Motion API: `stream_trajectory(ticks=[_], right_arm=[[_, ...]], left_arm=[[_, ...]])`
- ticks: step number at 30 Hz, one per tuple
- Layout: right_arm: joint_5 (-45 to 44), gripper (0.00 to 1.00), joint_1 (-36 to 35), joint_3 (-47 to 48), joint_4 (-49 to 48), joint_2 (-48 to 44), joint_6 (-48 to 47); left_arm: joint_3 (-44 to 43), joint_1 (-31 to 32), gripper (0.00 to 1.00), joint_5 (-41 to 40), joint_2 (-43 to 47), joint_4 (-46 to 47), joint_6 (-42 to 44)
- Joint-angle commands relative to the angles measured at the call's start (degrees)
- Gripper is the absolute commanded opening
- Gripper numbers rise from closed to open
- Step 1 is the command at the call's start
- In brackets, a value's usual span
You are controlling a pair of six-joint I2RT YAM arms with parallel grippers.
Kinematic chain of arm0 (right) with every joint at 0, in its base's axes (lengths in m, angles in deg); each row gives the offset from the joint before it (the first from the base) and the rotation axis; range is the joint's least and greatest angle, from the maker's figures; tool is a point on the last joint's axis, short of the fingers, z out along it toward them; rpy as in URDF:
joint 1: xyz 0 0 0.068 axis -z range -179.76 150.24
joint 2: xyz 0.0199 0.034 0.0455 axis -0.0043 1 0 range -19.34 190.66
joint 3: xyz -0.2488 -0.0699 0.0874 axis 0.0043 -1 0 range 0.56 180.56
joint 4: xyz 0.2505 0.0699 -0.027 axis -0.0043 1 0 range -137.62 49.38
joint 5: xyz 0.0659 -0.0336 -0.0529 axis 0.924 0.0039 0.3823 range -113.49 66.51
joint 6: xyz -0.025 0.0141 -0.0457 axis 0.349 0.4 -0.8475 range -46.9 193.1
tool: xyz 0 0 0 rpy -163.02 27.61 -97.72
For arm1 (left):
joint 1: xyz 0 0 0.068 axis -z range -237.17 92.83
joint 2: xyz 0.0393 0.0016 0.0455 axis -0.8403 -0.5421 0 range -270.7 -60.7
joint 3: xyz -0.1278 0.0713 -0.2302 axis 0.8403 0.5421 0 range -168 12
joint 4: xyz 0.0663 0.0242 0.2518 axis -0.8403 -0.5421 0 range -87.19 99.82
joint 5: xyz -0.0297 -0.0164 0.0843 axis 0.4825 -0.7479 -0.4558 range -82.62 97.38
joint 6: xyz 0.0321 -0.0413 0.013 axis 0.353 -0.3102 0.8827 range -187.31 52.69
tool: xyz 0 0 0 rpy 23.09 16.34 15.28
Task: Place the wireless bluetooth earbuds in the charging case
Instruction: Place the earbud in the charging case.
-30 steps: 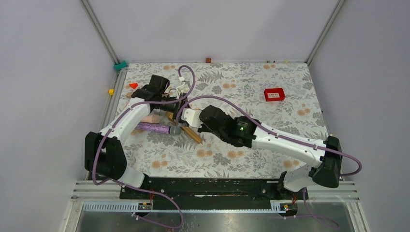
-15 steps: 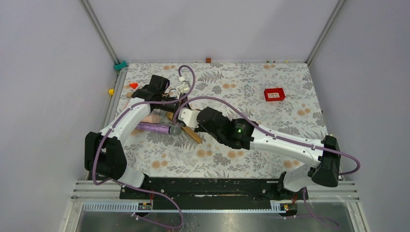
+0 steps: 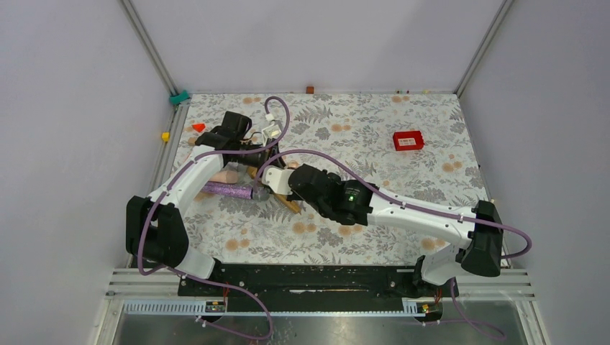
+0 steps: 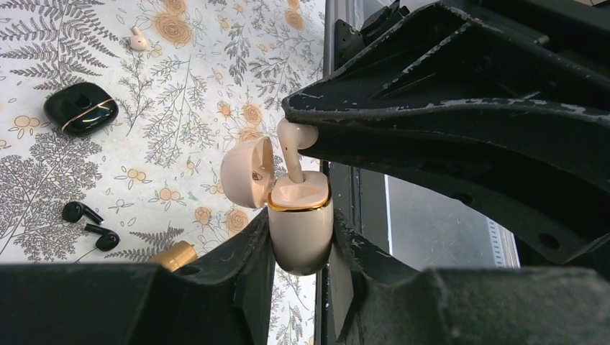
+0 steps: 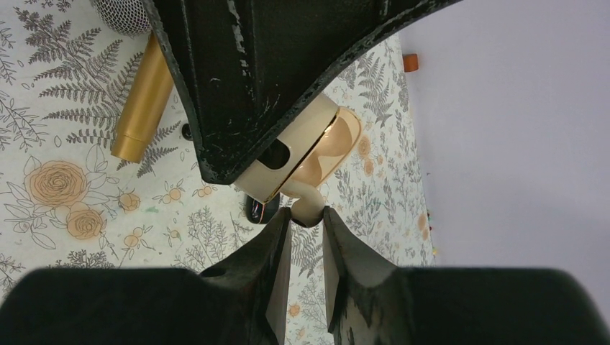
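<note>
- Left gripper (image 4: 301, 241): the jaws are narrow and clamp the lower body of a cream-pink case (image 4: 298, 212), one finger on each side.
- Cream-pink case: it sits upright between the fingers. The lid is swung open to one side, and a gold band runs round the open mouth.
- Right gripper (image 5: 306, 215): the jaws are nearly together and pinch the head of a cream earbud (image 5: 308, 203).
- Cream earbud: it hangs directly over the cream-pink case, with its stem reaching down into the open mouth.
- Charging case (image 4: 80, 109): this glossy black case lies on the table (image 3: 403, 194) with its lid closed. It is apart from both grippers, and neither touches it.
- Wireless bluetooth earbuds (image 4: 72, 211): both black earbuds lie side by side on the floral surface. They are near the charging case but apart from it and outside it. Neither is held.
- Loose cream earbud (image 4: 137, 39): it lies on the table on the far side of the charging case from the black pair.
- Gold microphone (image 5: 144, 100): it lies flat on the table close to the black earbuds, below the two grippers.
- Purple microphone (image 3: 226, 190): it lies beside the left arm, near the gold microphone.
- Red box (image 3: 408, 140): it sits on the right part of the table, well apart from the grippers.
</note>
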Motion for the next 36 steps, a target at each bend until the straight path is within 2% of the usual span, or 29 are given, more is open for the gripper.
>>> stream_trajectory(ticks=[1,18,29,36], right_arm=[[0.3,0.24,-1.5,-0.7,-1.2,-0.2,-0.4],[5.9,0.25,-1.4,4.8,7.5,1.3,6.5],[1.4,0.28,-1.4,8.9,8.5,1.7,9.9],[0.5,0.31,-1.5,9.1,8.5,1.5,9.7]], left_arm=[[-0.1,-0.8,0.00,3.3,0.1,2.1,0.4],[0.5,-1.7,0.00,3.5,1.2,2.0,1.5],[1.0,-1.9,0.00,4.4,1.8,2.0,3.0],[3.1,-2.1,0.00,6.6,4.1,1.9,7.1]])
